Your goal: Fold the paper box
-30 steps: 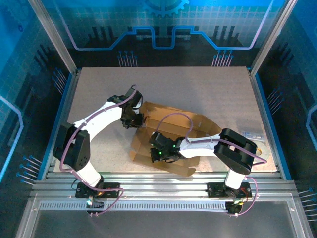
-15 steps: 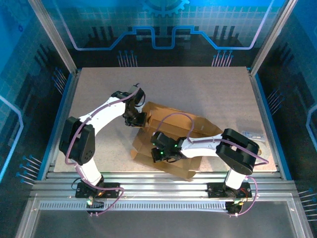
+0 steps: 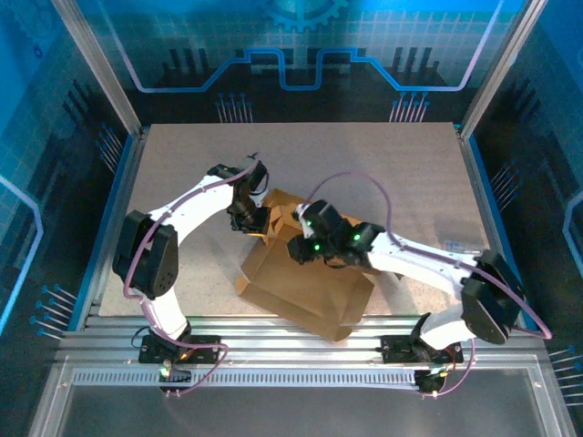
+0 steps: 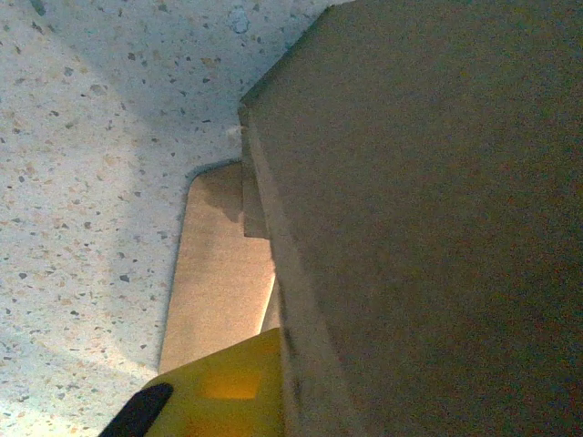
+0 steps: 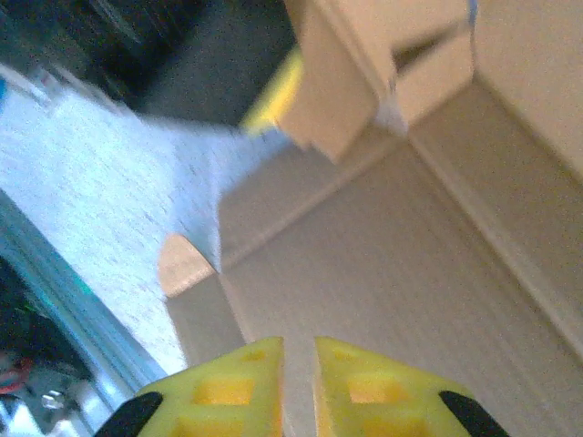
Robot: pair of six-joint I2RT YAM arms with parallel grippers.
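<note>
1. Seen from above, the box (image 3: 305, 278) lies on the table (image 3: 383, 164) a little toward 6 o'clock from its centre. Its broad flat panel spreads toward 6 o'clock, and raised walls stand along its 12 o'clock side.
2. Left claw (image 3: 251, 218) sits at the box's 10 o'clock corner, against the raised cardboard. From this height I cannot tell whether it is clamped.
3. Right claw (image 3: 303, 248) is over the box's middle, near the left claw and at 4 o'clock from it.
4. At the left wrist, a box wall (image 4: 437, 209) fills the 3 o'clock half, its edge running from 12 down to 6 o'clock. One yellow finger (image 4: 228, 391) shows at 6 o'clock, just beside that edge. The other finger is hidden, so the grip cannot be told. A rounded flap (image 4: 214, 273) lies flat on the table at 9 o'clock of the wall.
5. At the right wrist, two yellow fingers (image 5: 346, 391) at 6 o'clock are drawn almost together, with only a thin gap and nothing between them. Beyond them lies the creased flat panel, with a folded-up corner at 12 o'clock and the table at 9 o'clock.
</note>
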